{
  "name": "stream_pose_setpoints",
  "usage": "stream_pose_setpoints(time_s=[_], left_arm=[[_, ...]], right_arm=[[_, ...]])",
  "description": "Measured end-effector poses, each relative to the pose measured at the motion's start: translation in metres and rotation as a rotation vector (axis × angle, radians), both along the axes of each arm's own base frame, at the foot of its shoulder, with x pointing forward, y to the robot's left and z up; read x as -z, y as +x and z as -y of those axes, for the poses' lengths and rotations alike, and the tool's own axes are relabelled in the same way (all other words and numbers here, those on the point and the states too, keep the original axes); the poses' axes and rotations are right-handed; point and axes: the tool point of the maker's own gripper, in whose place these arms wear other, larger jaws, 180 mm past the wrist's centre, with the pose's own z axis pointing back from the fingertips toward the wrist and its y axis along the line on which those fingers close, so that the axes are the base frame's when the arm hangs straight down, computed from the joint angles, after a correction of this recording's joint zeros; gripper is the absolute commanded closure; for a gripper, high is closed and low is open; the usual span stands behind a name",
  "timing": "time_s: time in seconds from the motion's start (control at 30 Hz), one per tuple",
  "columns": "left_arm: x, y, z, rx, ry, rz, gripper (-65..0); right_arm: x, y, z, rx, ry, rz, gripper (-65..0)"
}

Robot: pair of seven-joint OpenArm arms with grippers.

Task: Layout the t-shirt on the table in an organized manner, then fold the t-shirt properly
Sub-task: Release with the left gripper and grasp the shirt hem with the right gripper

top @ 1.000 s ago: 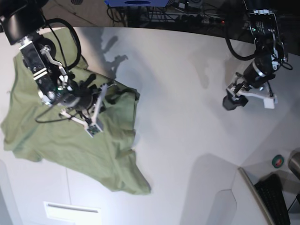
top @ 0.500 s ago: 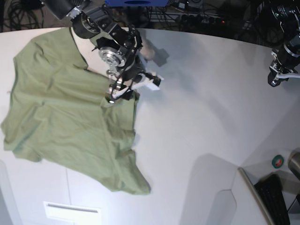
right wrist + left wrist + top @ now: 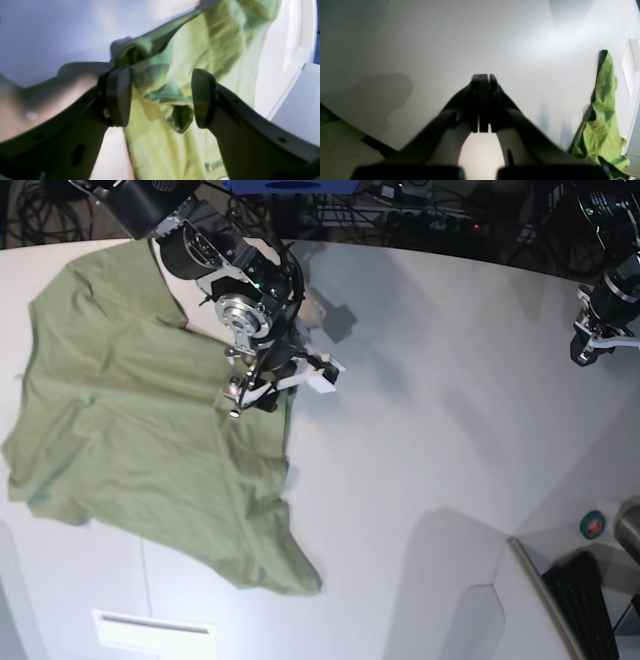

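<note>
**Green t-shirt on the white counter, one end effector over its edge**

Left wrist view: The left end effector (image 3: 483,80) is clenched. Its two dark fingers press flat against each other and nothing is between them. Under it is only the bare white counter (image 3: 420,37). The t-shirt (image 3: 602,117) is far off at the right side of this view, a bunched strip of green lying on the counter. It is well apart from this end effector.

Right wrist view: The right end effector (image 3: 161,97) is released. Its two dark pads stand wide apart. The green t-shirt (image 3: 212,50) lies below and between them, with a small wrinkled fold in the gap. The picture is blurry, so I cannot tell if a pad touches the cloth. Nothing is gripped.

Base view: The t-shirt (image 3: 120,420) is spread over the left part of the counter (image 3: 450,430). It is mostly flat, with some wrinkles and one corner pointing down toward the front edge. The right end effector (image 3: 262,392) hangs right over the shirt's right edge, by the upper part of the cloth. The left end effector (image 3: 585,350) is far over at the right side of the counter, well apart from the shirt.
</note>
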Motion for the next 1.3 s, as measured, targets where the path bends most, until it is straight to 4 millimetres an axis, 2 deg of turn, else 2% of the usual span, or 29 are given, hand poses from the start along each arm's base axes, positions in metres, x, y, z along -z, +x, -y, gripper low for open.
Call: stream_pose_setpoints(time_s=[0.1,0.2,0.4,0.5,0.7,0.77,0.87,1.07,1.13,1.23,1.3], left_arm=[[0.0,0.0,0.0,0.0,0.001,0.0,0.0],[0.0,0.0,0.0,0.0,0.0,0.0,0.0],[0.0,0.0,0.0,0.0,0.0,0.0,0.0],[0.0,0.0,0.0,0.0,0.0,-0.001,0.0],[0.0,0.0,0.0,0.0,0.0,0.0,0.0],[0.0,0.0,0.0,0.0,0.0,-0.001,0.0],[0.0,0.0,0.0,0.0,0.0,-0.001,0.0],[-0.001,0.0,-0.002,0.001,0.005,-0.001,0.0],[-0.001,0.0,-0.002,0.0,0.006,-0.001,0.0],[-0.002,0.0,-0.004,-0.005,0.009,0.003,0.0],[-0.003,0.0,-0.007,-0.002,0.016,-0.001,0.0]], right_arm=[[0.002,-0.002,0.0,0.0,0.0,-0.006,-19.4],[0.002,-0.002,0.0,0.0,-0.001,-0.006,-13.4],[0.002,-0.002,0.0,0.0,-0.001,-0.007,-11.7],[0.002,-0.001,0.0,0.0,0.0,-0.006,0.0],[0.0,0.0,-0.001,0.0,0.003,0.0,0.0],[-0.009,0.006,-0.011,-0.01,0.034,0.023,0.0],[-0.034,0.016,-0.035,-0.032,0.12,0.082,0.0],[-0.076,0.023,-0.086,-0.043,0.269,0.138,0.0],[-0.082,0.016,-0.104,-0.098,0.276,0.147,0.0],[-0.084,-0.018,-0.149,-0.228,0.358,0.078,0.0],[-0.086,-0.03,-0.167,-0.267,0.414,0.033,0.0]])
